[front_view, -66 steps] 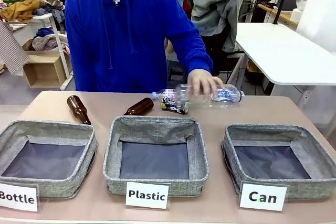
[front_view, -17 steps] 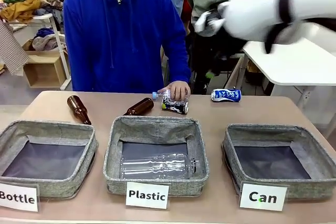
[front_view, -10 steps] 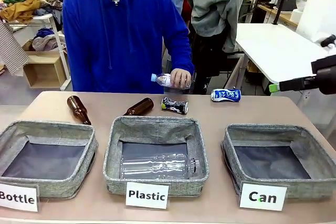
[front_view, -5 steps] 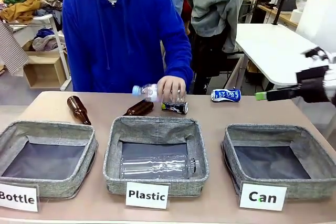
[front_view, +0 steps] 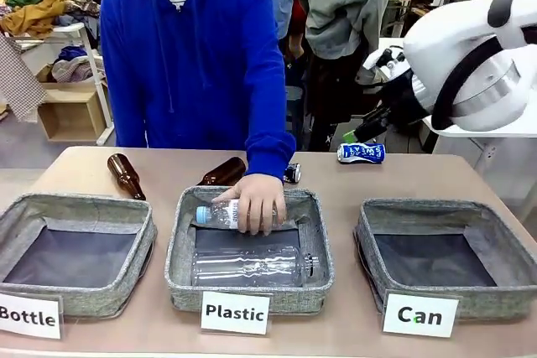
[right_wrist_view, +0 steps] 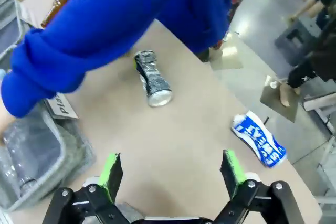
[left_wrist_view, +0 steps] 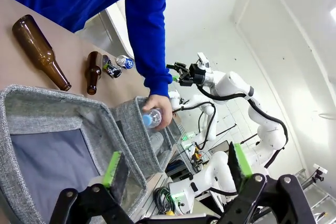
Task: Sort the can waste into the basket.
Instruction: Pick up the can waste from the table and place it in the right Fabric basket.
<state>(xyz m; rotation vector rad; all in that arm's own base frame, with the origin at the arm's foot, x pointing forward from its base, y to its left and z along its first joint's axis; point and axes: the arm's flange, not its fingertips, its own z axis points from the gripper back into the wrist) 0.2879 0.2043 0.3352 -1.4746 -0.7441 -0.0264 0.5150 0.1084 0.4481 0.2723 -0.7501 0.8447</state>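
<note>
The blue and white can (front_view: 361, 153) lies on its side at the far right of the table. The black and silver can (front_view: 291, 173) peeks out from behind the person's blue sleeve. In the right wrist view both lie on the tabletop, black and silver can (right_wrist_view: 152, 80) in the middle, blue and white can (right_wrist_view: 260, 140) to the right. My right gripper (front_view: 362, 127) hangs open just above and left of the blue and white can, holding nothing. The "Can" basket (front_view: 419, 207) stands front right. My left gripper (left_wrist_view: 177, 166) is open off to the side of the "Bottle" basket (left_wrist_view: 58, 106).
The person's hand (front_view: 256, 203) holds a clear plastic bottle (front_view: 216, 214) over the "Plastic" basket (front_view: 180, 241), where another clear bottle (front_view: 252, 267) lies. Two brown glass bottles (front_view: 124, 173) (front_view: 223, 171) lie at the far side. The "Bottle" basket (front_view: 50, 203) stands front left.
My right arm has swung in from the right edge to above the blue and white can. The person's hand has brought the clear bottle down over the Plastic basket, and its sleeve now covers the black can.
</note>
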